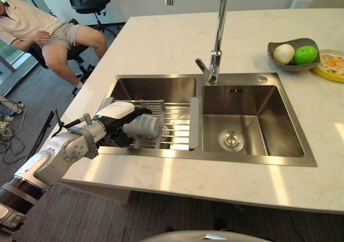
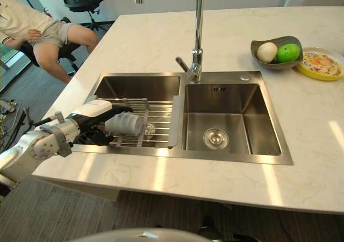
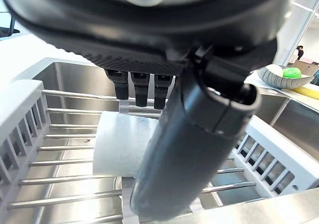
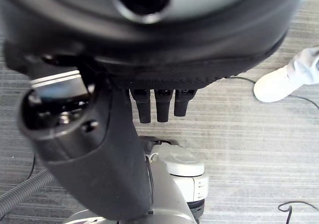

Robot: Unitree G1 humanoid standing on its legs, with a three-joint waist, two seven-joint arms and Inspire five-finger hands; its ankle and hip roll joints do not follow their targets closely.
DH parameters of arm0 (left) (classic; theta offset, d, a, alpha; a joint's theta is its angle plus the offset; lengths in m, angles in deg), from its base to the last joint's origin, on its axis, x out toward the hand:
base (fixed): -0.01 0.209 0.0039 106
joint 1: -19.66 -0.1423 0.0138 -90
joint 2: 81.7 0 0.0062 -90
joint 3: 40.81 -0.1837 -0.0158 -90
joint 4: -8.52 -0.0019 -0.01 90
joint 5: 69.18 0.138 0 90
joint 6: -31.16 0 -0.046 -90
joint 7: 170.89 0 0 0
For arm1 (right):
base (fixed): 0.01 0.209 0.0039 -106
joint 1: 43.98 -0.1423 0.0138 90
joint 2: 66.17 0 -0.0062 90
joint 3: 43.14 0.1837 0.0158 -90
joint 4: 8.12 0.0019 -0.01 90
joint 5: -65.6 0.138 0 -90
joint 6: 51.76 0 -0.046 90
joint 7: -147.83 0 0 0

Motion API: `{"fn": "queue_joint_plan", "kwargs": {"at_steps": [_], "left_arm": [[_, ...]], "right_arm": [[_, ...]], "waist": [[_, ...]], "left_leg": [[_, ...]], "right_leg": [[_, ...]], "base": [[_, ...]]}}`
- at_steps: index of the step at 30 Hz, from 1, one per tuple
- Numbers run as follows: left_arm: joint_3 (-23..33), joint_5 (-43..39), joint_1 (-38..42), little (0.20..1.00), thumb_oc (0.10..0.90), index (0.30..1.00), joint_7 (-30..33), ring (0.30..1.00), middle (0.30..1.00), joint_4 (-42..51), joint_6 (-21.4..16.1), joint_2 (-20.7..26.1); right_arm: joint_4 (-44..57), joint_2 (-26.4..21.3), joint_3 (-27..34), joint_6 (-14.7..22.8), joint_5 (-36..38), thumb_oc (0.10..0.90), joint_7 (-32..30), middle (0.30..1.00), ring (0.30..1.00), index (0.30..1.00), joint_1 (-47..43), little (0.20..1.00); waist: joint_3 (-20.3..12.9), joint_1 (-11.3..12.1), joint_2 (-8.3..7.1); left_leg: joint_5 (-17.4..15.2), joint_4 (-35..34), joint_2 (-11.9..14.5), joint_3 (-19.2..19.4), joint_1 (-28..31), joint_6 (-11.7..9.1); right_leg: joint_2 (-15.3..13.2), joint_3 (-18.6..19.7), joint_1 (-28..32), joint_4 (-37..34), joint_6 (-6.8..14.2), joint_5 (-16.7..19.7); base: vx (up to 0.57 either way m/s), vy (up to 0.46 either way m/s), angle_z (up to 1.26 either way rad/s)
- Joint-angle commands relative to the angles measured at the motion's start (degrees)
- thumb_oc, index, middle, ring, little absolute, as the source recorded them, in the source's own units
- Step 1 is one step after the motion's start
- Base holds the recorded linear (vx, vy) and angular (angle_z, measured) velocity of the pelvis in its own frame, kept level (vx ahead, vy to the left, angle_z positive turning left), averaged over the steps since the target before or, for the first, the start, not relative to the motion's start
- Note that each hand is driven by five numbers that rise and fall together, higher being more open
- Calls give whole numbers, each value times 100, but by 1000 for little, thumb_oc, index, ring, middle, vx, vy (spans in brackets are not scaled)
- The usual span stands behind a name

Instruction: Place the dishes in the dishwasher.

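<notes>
Pale marble countertop (image 1: 161,43) is carrying a double steel sink (image 1: 252,156) with a tall faucet (image 1: 217,37). At its far right a grey bowl (image 1: 293,65) is holding fruit beside a yellow plate (image 1: 330,65). Beyond the counter a person (image 1: 37,32) is sitting on an office chair.

Over the left basin a wire rack (image 1: 174,125) is lying, and on it a white cup (image 1: 142,126) is resting on its side. The left hand (image 1: 115,125) is open around this cup.

From the left wrist, the thumb (image 3: 189,149) is crossing the cup, fingers (image 3: 137,89) behind it.

From the right wrist, the right hand (image 4: 99,149) is hanging over grey carpet (image 4: 259,149), fingers relaxed, holding nothing; a white shoe (image 4: 279,82) is showing there.
</notes>
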Motion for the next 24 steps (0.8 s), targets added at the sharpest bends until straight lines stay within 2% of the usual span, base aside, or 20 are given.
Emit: {"fn": "queue_joint_plan", "kwargs": {"at_steps": [1,5,15,24], "left_arm": [[328,562,1108,900,800,900,712,900,900,-68,-179,122],[335,1144,1077,900,800,900,946,900,900,-276,-105,-107],[467,1600,915,900,800,900,1203,900,900,-699,130,-641],[352,1510,990,900,800,900,1043,900,900,-947,260,-843]], "right_arm": [[-110,146,-141,25,94,800,29,900,900,900,-84,900],[-104,131,-120,35,105,800,-22,900,900,900,-59,900],[-58,141,-94,20,106,800,-83,900,900,900,-67,900],[-39,101,-70,-17,96,800,-100,900,900,900,-64,900]], "waist": [[81,-35,-378],[87,-63,-409],[107,-93,-473],[132,-134,-476]], "left_leg": [[-307,13,153,41,154,-210],[-324,13,156,72,154,-205],[-359,13,166,137,162,-202],[-370,13,161,184,157,-195]], "right_leg": [[-267,122,290,99,477,-325],[-263,144,273,99,477,-333],[-251,175,249,99,469,-331],[-234,224,211,99,471,-323]], "base": [[0,0,0],[-1,3,-5],[5,-2,-3],[1,0,-1]]}}
